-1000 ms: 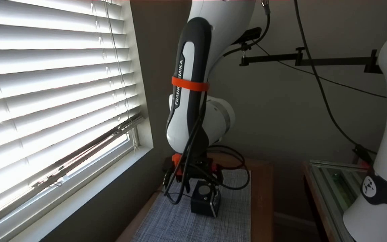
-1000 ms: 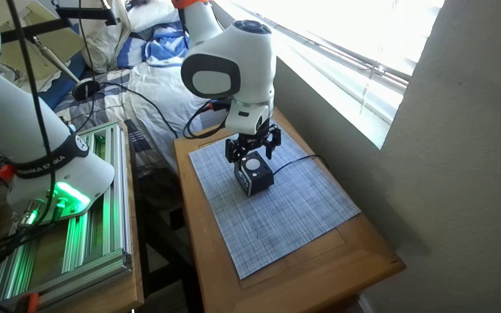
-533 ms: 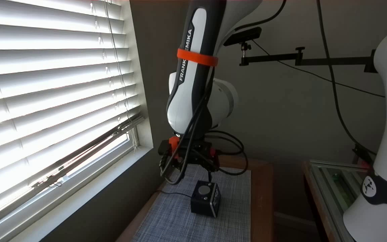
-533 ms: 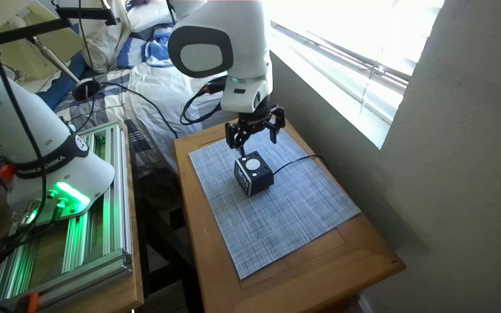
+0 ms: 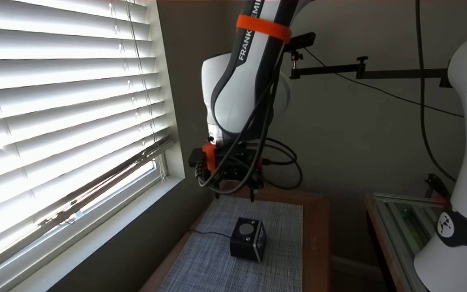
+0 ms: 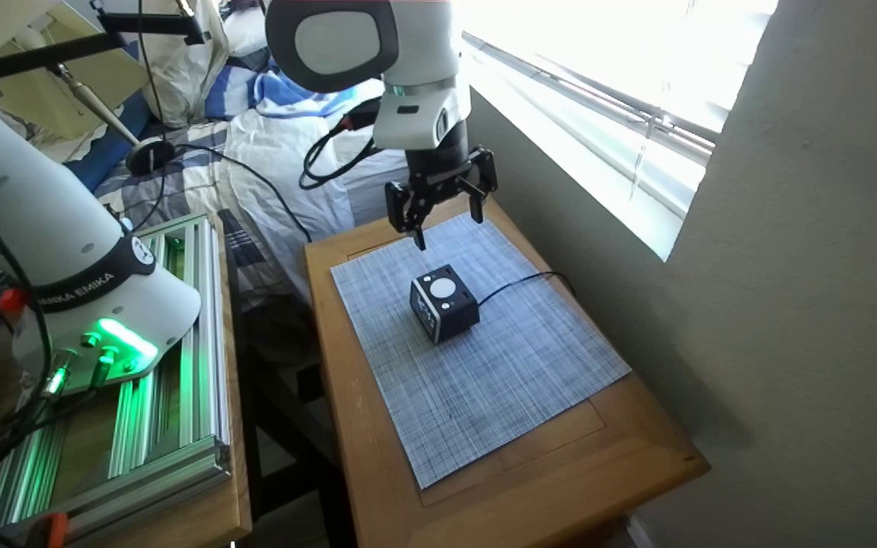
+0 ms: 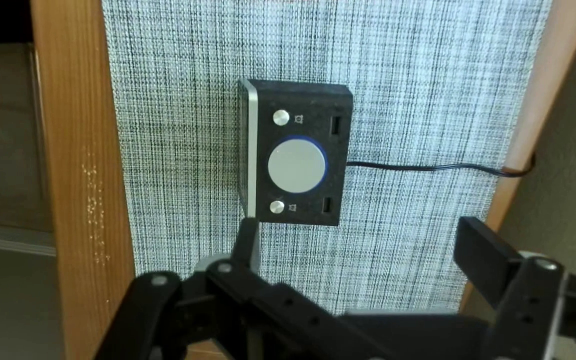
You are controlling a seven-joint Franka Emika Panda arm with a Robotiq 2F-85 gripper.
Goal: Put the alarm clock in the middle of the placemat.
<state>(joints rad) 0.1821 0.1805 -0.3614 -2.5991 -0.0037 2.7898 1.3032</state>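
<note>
The clock [image 6: 444, 304] rests near the middle of the grey mat [image 6: 515, 373]; the gripper [image 6: 448, 228] stands higher and apart, fingers [image 7: 483, 255] spread wide.

We note the clock's boxy black body and flat top, with a pale round button [image 7: 297, 165] edged in blue, two small silvery buttons [image 7: 281, 117] and a metallic strip [image 7: 252, 145] along one edge; a thin dark cord [image 7: 433, 168] runs from the opposite side across the mat; the mat is a fine weave of light and dark threads, lying level on a brown wooden table [image 6: 515, 502]; compared with a second ago, we find the arm [image 5: 237, 97] raised, the gripper lifted from low at the clock to well clear of it, while the clock keeps its place.
</note>
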